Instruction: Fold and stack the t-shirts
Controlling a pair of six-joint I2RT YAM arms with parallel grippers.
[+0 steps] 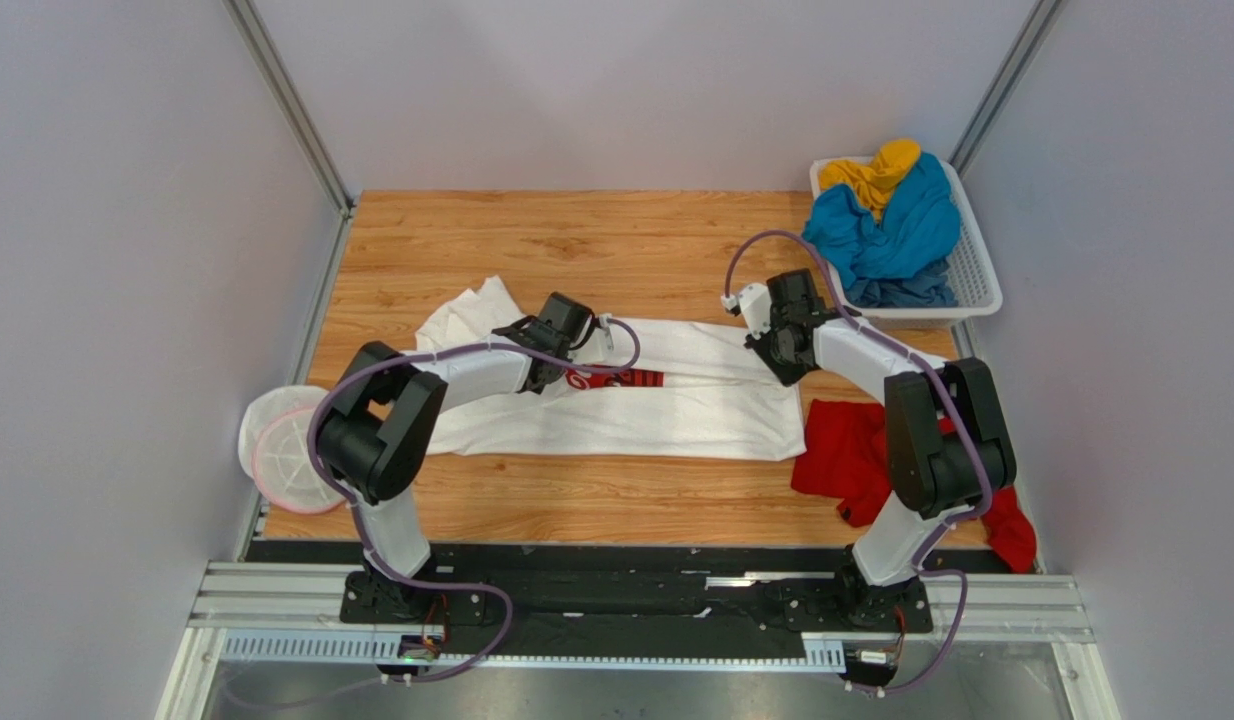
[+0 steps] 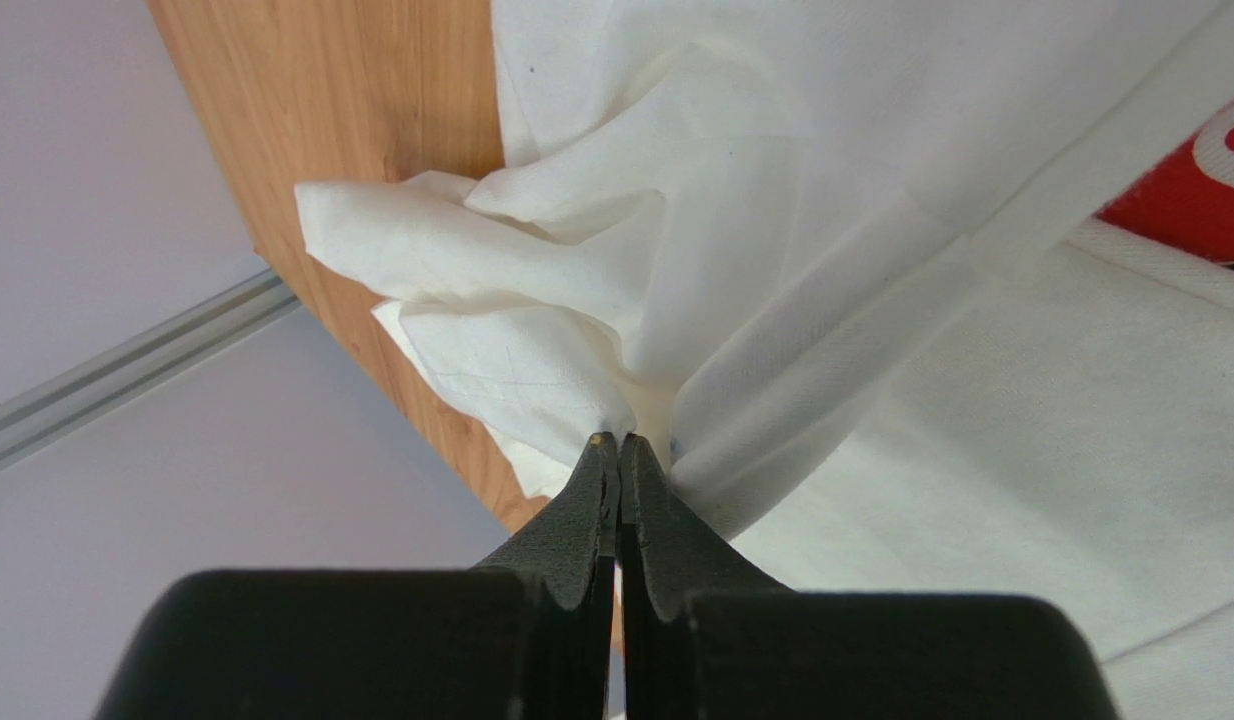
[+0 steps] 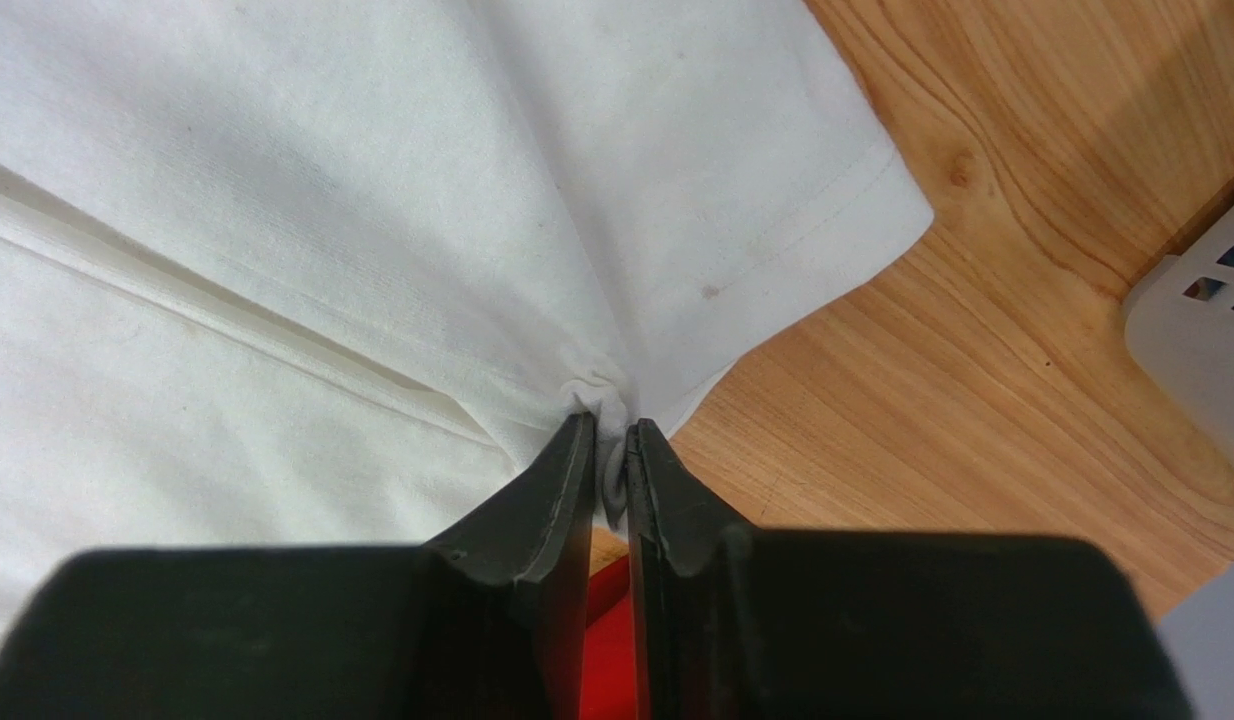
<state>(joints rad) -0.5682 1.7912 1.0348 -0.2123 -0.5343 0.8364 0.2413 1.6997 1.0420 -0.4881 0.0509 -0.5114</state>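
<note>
The large white t-shirt (image 1: 683,402) with a red chest print (image 1: 616,378) lies spread across the middle of the wooden table. My left gripper (image 1: 536,348) is shut on a bunched fold of the white t-shirt (image 2: 819,300) near its left sleeve. My right gripper (image 1: 778,342) is shut on the white t-shirt (image 3: 278,225) at its right edge. A red t-shirt (image 1: 856,450) lies crumpled at the front right, partly under my right arm. A blue t-shirt (image 1: 886,233) and a yellow t-shirt (image 1: 874,170) are heaped in the basket.
A white plastic lattice basket (image 1: 976,278) stands at the back right; its corner shows in the right wrist view (image 3: 1202,338). A round white and pink object (image 1: 282,446) sits at the table's left edge. Grey walls enclose the table.
</note>
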